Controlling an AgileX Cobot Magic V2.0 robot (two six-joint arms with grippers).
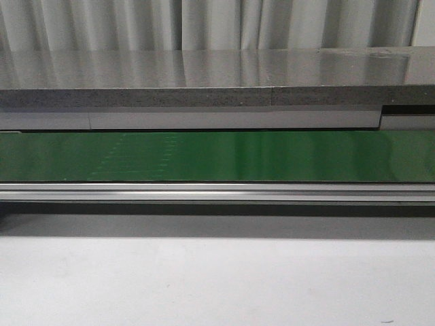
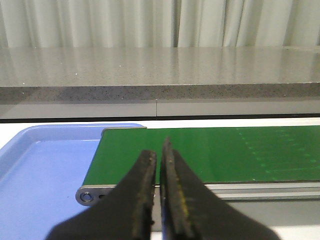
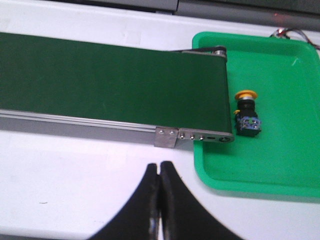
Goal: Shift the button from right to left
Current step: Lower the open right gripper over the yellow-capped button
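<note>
The button (image 3: 246, 113), with a yellow-orange cap and a black body, lies in the green tray (image 3: 280, 165) just beyond the end of the green conveyor belt (image 3: 110, 82). My right gripper (image 3: 159, 166) is shut and empty over the white table, short of the belt's rail and apart from the button. My left gripper (image 2: 159, 150) is shut and empty, held over the other end of the belt (image 2: 210, 152) beside the blue tray (image 2: 40, 175). Neither gripper nor the button shows in the front view.
The belt (image 1: 217, 156) runs across the front view with a metal rail (image 1: 217, 192) along its near side. A grey stone counter (image 1: 204, 81) and curtains stand behind. White tabletop (image 1: 217, 285) lies in front.
</note>
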